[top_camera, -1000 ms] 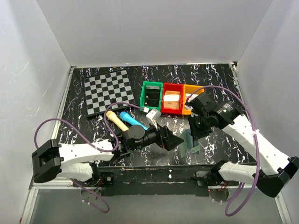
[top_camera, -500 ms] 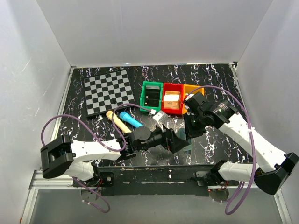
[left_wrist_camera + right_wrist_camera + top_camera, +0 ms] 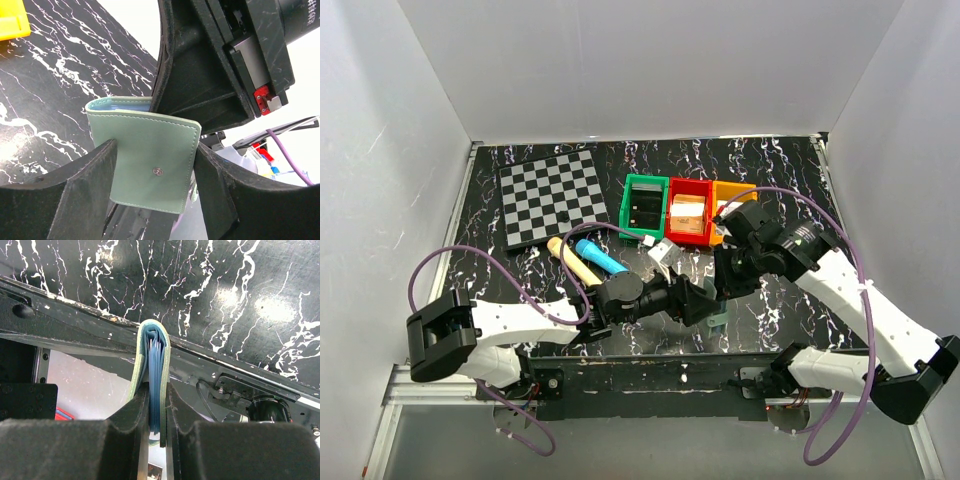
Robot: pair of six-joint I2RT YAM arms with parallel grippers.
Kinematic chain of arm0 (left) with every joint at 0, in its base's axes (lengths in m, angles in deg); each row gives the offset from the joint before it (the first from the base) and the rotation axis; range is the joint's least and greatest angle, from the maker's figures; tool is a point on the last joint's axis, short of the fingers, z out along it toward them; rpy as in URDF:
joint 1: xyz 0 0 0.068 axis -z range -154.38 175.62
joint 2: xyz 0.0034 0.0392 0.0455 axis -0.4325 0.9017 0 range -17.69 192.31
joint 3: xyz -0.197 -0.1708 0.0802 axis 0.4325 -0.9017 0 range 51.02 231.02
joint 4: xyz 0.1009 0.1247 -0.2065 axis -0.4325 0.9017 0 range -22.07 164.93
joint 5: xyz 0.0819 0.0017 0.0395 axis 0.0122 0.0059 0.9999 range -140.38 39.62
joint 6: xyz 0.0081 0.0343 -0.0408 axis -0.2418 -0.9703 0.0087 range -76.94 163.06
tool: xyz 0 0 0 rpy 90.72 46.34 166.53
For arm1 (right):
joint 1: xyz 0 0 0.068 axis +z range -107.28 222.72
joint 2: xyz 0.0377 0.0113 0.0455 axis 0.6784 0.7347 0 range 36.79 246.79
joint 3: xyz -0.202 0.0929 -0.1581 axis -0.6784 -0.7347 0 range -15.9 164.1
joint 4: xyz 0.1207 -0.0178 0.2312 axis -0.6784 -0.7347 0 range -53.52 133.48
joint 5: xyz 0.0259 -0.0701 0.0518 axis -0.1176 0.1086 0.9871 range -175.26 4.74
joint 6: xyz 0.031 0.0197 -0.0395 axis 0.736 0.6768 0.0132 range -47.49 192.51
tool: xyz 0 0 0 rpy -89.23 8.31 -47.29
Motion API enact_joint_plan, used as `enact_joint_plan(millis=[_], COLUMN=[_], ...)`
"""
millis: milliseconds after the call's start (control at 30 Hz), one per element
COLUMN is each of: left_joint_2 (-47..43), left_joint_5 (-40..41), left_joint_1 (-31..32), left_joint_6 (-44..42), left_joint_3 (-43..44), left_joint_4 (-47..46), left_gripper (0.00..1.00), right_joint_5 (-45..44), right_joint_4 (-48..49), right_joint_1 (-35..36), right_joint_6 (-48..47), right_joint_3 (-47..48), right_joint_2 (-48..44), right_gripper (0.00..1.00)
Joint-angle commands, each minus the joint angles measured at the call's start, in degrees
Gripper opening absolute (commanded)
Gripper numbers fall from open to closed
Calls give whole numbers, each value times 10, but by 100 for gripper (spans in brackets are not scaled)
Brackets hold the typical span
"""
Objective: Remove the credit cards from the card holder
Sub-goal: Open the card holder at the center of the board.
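My right gripper [image 3: 724, 287] is shut on the folded grey-green card holder [image 3: 718, 319] and holds it on edge near the table's front edge. In the right wrist view the holder [image 3: 152, 337] is pinched between my fingertips [image 3: 156, 407], with blue inner layers [image 3: 156, 375] showing. No credit card can be told apart; they are hidden. My left gripper [image 3: 706, 305] is open, and its fingers straddle the holder [image 3: 145, 160] close to both side edges [image 3: 155, 187]. The right gripper's fingers [image 3: 200, 85] grip the holder's top.
A checkered board [image 3: 554, 195] lies at the back left. Green [image 3: 645, 205], red [image 3: 688, 215] and orange [image 3: 731, 197] bins stand in a row at the back centre. A blue cylinder [image 3: 602, 257] and a tan handle [image 3: 570, 258] lie left of my left gripper.
My left arm has reached right until its open fingers sit around the holder. My right gripper has shifted a little left with the holder.
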Motion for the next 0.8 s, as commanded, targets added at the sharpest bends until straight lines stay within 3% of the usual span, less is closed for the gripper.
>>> enact_joint_plan(millis=[0,233,367,600,767], left_joint_2=[-1,0,-3,-28,-54], left_joint_5=[15,20,14,20,40], left_joint_1=[2,2,2,2,2], left_joint_6=[-13,-22,-24,-28,-23], left_joint_3=[14,15,13,-9,-26], left_joint_4=[28,45,49,54,101], left_gripper=[59,49,37,2,0], right_joint_5=[48,72,93,117,118], right_joint_4=[23,28,39,41,57], right_joint_1=[5,5,5,5,5], right_joint_6=[12,17,19,12,3], right_joint_3=[5,10,14,17,-2], right_joint_2=[-24,-35,-38,-40,-40], right_gripper=[1,1,1,1,1])
